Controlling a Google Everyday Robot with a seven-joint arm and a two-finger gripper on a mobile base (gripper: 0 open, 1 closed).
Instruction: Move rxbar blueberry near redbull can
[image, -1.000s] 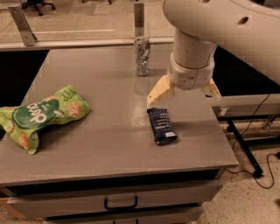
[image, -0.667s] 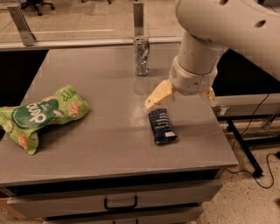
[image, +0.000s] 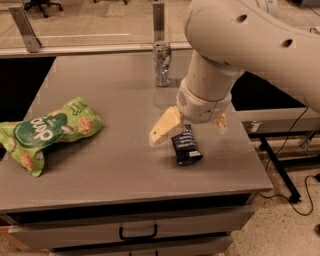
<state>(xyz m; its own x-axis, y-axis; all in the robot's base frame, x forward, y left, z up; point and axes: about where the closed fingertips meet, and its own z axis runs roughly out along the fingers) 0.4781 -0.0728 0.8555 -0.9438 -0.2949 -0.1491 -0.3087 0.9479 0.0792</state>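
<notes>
The rxbar blueberry (image: 186, 146), a flat dark navy wrapper with white lettering, lies on the grey table (image: 115, 170) near its right front part. The redbull can (image: 162, 63) stands upright at the back middle of the table. My gripper (image: 192, 130) hangs just above the far end of the bar, with one cream finger (image: 165, 126) to its left and the other (image: 220, 122) to its right. The fingers are spread wide and hold nothing. The bar's far end is visible just below my wrist.
A green crinkled chip bag (image: 47, 131) lies at the table's left edge. A drawer with a black handle (image: 138, 233) sits under the table front. A metal post (image: 158, 20) stands behind the can. Cables lie on the floor at right.
My arm has come down and toward the front, so the open gripper now straddles the bar's far end. The bar, can and chip bag have not moved.
</notes>
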